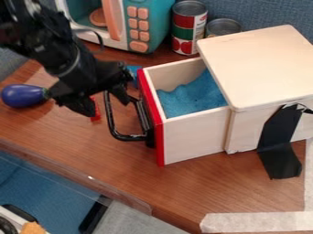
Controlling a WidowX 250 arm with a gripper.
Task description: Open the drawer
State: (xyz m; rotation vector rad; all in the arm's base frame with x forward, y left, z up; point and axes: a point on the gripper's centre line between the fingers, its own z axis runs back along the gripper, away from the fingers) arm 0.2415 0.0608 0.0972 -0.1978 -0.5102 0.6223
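The gripper (105,101) hangs at the upper left, just left of the drawer's red front. Its two fingers stand apart, one on each side of the upper part of the black handle (115,131); whether they touch it I cannot tell. The wooden drawer (194,137) stands pulled out to the left from its box (260,64), and blue material (192,96) shows inside it. Black tape (280,144) runs from the box's side down to the table.
Left of the gripper lies a purple toy eggplant (23,95). A small red object (95,109) is beneath the gripper. Behind stand a toy microwave (147,23) and two cans (188,27). The wooden table (110,160) ends at a clear strip (79,176) in front.
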